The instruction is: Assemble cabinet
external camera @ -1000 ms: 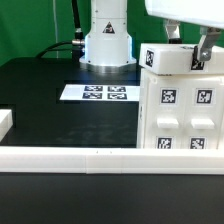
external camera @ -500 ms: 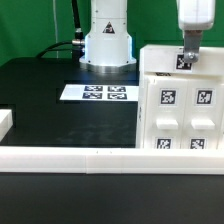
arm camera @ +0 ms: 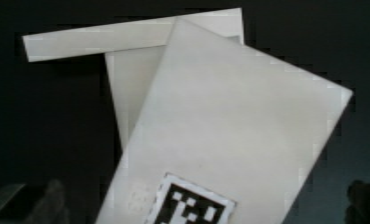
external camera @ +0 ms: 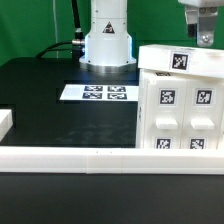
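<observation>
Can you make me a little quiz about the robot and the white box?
1. True or false: the hand is holding the cabinet.
2. The marker board lies: A) on top of the cabinet, B) flat on the black table, C) in the hand?
3. What black-and-white things are stuck on the cabinet?

Key: 1 false, the hand hangs above it, apart. 2 B. 3 small square tags.

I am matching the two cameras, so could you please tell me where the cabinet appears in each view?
Exterior view: the cabinet stands at the exterior view's right, below the gripper.
Wrist view: the cabinet fills most of the picture, tilted.
Shared landmark: the tag on its top.
</observation>
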Motion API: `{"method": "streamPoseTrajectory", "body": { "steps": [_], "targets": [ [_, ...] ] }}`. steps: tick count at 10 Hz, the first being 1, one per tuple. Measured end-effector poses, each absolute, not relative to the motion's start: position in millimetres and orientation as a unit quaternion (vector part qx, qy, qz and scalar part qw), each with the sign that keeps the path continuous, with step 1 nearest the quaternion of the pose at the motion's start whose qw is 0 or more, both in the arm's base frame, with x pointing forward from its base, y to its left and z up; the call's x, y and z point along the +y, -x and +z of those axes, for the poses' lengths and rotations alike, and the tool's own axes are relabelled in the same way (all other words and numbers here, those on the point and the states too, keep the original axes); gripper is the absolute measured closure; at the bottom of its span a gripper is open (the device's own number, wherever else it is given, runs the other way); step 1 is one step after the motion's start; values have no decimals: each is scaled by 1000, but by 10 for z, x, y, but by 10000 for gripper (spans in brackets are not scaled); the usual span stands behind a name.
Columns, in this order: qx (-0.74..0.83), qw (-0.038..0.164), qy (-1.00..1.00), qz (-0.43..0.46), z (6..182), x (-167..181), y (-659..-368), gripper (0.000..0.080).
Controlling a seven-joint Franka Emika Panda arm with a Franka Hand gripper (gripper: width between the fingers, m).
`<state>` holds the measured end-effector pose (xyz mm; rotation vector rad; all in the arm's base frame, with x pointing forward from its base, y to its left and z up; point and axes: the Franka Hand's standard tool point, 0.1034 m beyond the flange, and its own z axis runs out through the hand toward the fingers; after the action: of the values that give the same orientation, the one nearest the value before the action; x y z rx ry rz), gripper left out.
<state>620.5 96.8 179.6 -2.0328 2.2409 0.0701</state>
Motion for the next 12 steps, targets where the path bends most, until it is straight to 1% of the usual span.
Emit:
{"method": "streamPoseTrajectory", "body": {
  "steps": [1, 3, 4, 6, 7, 9, 10, 11, 12],
  "targets": [
    [683, 39, 728, 37, 1746, 1003, -6170, 2],
    [545, 36, 837, 37, 1770, 1044, -6200, 2],
    [417, 30, 908, 36, 1767, 1042, -6224, 2],
    [314, 34, 948, 32, 1759, 1030, -6223, 2],
    [211, 37, 976, 28, 1757, 1027, -6222, 2],
    [80, 35, 996, 16, 1760, 1068, -6237, 2],
    [-6, 30, 999, 10, 1770, 1091, -6241, 2],
    [-63, 27, 998, 4, 1776, 1096, -6258, 2],
    [-85, 26, 996, 4, 1774, 1093, -6258, 2]
  ]
}}
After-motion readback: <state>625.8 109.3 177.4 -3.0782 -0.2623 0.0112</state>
